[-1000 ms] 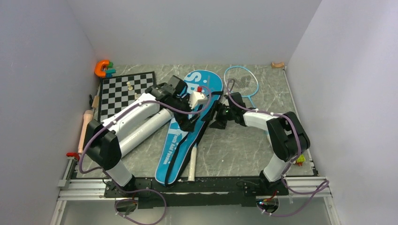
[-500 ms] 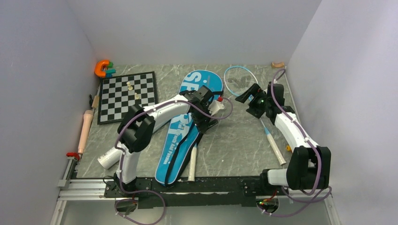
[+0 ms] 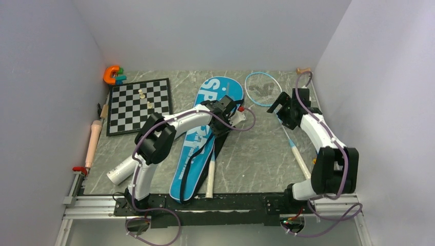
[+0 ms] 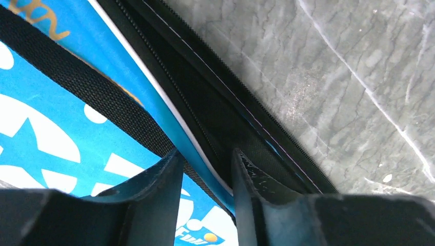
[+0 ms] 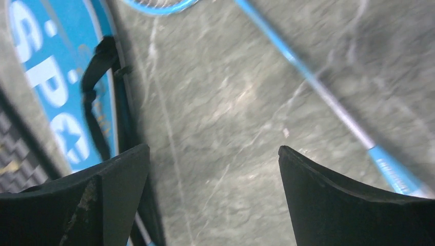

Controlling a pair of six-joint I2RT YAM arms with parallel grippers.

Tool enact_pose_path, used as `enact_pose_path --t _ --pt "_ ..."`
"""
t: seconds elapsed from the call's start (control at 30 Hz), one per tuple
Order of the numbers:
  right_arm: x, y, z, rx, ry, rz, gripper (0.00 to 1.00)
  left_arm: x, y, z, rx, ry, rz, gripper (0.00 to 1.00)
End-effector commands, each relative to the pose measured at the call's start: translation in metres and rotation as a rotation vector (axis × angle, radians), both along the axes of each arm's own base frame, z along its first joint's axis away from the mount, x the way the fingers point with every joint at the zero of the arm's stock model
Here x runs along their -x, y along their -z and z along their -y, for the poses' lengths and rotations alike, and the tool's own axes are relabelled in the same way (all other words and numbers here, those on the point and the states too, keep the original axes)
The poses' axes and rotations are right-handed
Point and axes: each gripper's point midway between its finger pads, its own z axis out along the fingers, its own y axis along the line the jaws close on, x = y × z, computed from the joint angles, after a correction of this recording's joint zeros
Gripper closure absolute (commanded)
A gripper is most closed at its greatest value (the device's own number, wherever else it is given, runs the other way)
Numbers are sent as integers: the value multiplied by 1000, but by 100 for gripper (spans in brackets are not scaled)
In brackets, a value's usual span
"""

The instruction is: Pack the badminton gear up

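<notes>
The blue SPORT bag (image 3: 191, 171) lies lengthwise mid-table. My left gripper (image 3: 228, 122) sits at its right edge. In the left wrist view my left gripper (image 4: 205, 151) straddles the bag's (image 4: 51, 128) blue, white-piped edge, jaws narrowed. I cannot tell whether they pinch it. My right gripper (image 3: 281, 106) hangs open above a light-blue racket (image 3: 263, 87) at the back right. In its wrist view my right gripper (image 5: 213, 148) has bare table between the fingers, and the racket shaft (image 5: 328, 100) passes to the right. A white handle (image 3: 210, 179) lies beside the bag's lower end. The pale-grey tube (image 3: 119, 173) lies front left. Small cream chess pieces (image 3: 141, 93) stand on the chessboard.
The chessboard (image 3: 138, 102) fills the back left, with an orange and green toy (image 3: 113, 75) behind it. A wooden rolling pin (image 3: 93, 141) lies along the left wall. A small wooden piece (image 3: 303, 70) sits in the back right corner. Walls close three sides.
My left arm came down to the bag's right edge, and its jaws narrowed. My right arm drew back from the bag to the racket, opening wider.
</notes>
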Motion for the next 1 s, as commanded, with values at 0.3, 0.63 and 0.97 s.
enact_pose_path --t 0.3,0.63,0.97 --pt "-41 50 56 357 0 -196 2 -11 -49 -18 72 -84 28 100" --pt "-32 94 57 365 -16 -318 25 -6 -100 -17 286 -90 -85 100" --pt "-26 89 4 362 -122 -281 86 -7 -129 -26 444 -119 -181 100"
